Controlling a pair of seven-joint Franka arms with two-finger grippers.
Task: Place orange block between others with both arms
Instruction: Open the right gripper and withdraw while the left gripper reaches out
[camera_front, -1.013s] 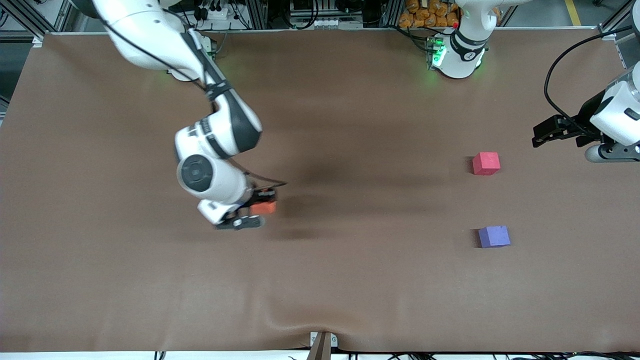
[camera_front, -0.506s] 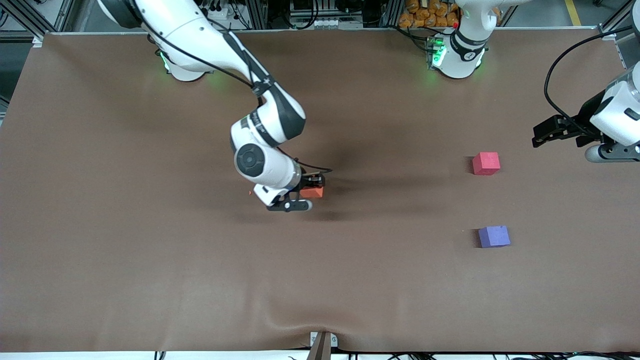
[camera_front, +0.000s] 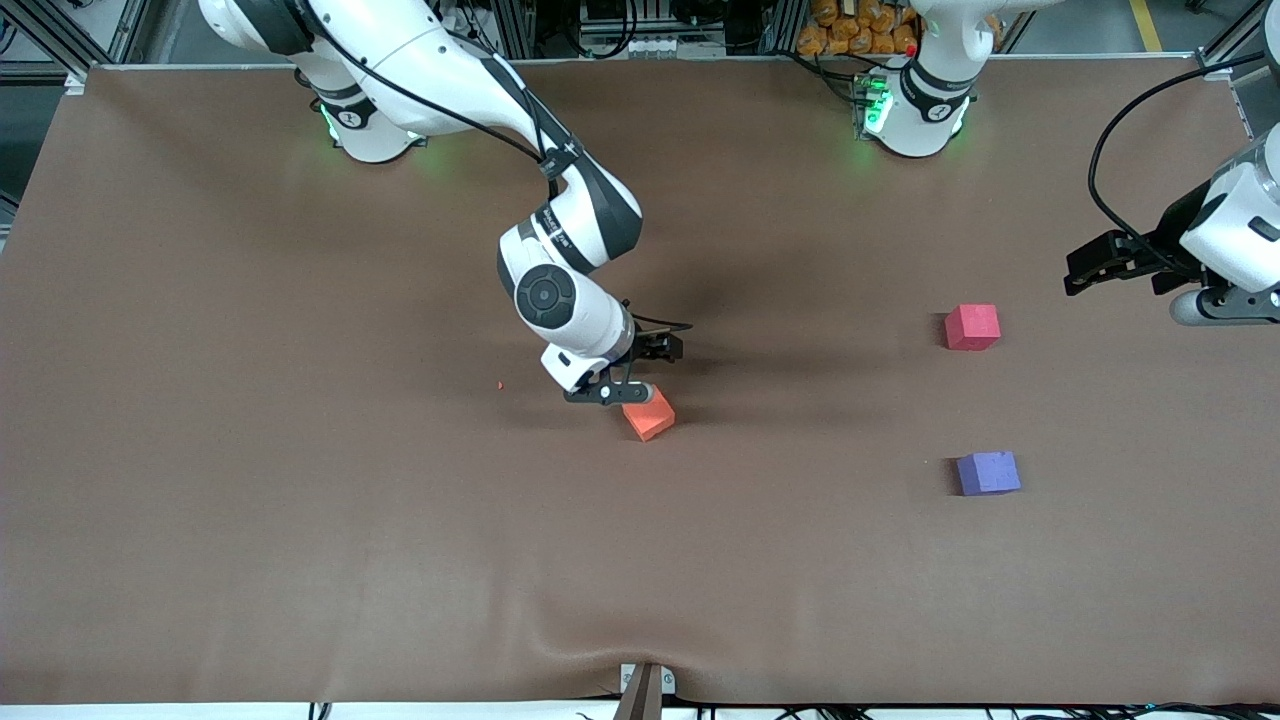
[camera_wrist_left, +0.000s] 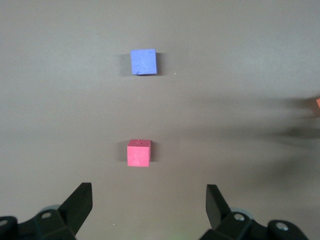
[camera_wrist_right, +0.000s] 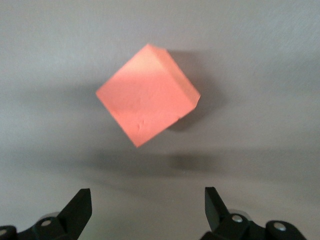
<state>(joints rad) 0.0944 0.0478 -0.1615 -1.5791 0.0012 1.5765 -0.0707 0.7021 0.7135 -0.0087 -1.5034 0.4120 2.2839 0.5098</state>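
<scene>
The orange block (camera_front: 649, 414) lies on the brown mat near the table's middle, turned at an angle, free of any grip; it shows whole in the right wrist view (camera_wrist_right: 147, 102). My right gripper (camera_front: 643, 371) hangs open over the mat just beside it, nothing between its fingers (camera_wrist_right: 148, 205). The pinkish-red cube (camera_front: 972, 327) and the purple-blue cube (camera_front: 988, 473) sit apart toward the left arm's end, the purple one nearer the front camera. My left gripper (camera_front: 1135, 285) waits open over the mat beside the pinkish-red cube (camera_wrist_left: 138, 152), also seeing the purple-blue cube (camera_wrist_left: 144, 62).
A wide gap of bare mat (camera_front: 980, 400) separates the two cubes. A tiny red crumb (camera_front: 500, 385) lies toward the right arm's end. The mat wrinkles near the front edge (camera_front: 600, 645) by a metal bracket (camera_front: 645, 688).
My right arm carried the orange block toward the left arm's end of the table, then opened; the block dropped out onto the mat. The left arm stayed still.
</scene>
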